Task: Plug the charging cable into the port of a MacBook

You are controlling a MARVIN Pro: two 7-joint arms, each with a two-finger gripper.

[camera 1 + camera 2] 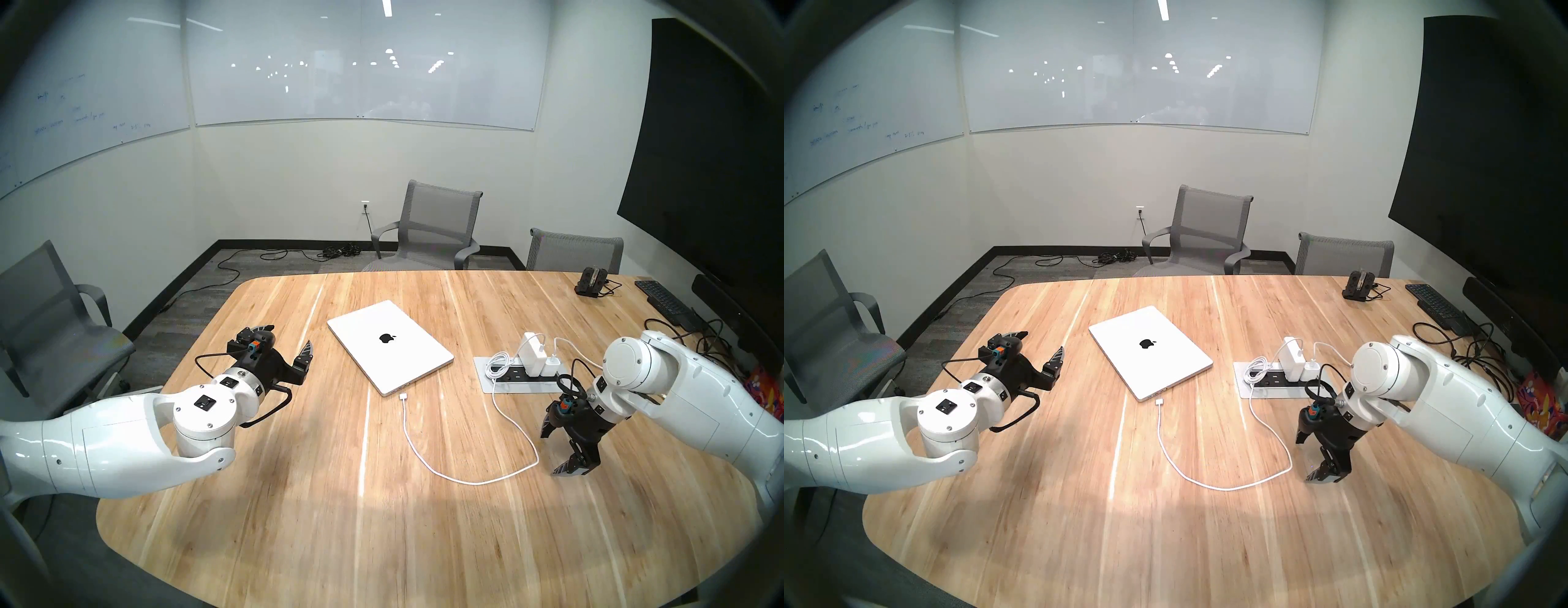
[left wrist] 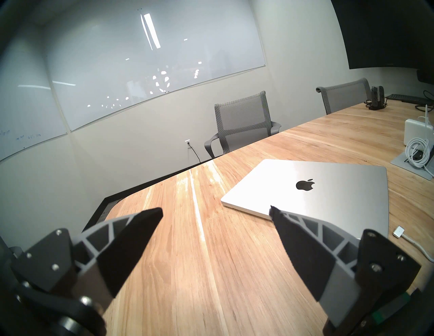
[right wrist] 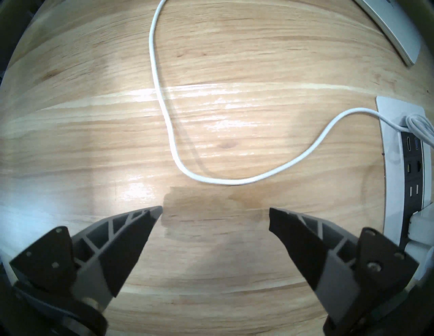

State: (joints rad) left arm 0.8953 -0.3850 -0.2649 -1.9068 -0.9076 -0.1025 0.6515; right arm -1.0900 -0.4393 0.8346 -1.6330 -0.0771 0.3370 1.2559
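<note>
Both jaws wide and empty; charging cable (image 1: 428, 456) slack on bench (image 1: 297, 509), its connector (image 1: 402, 396) just short of MacBook (image 1: 388, 344) edge; risk: a mid-cord grasp lets the connector swing off-axis, missing the port.

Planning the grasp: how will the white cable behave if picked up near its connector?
Probably floppy: the cable lies in loose curves on the table, so the free end will likely droop and swing. Likely light, being thin. The small flat connector may twist between the fingers. Its far end runs to the charger, so pulling could drag slack.
</note>
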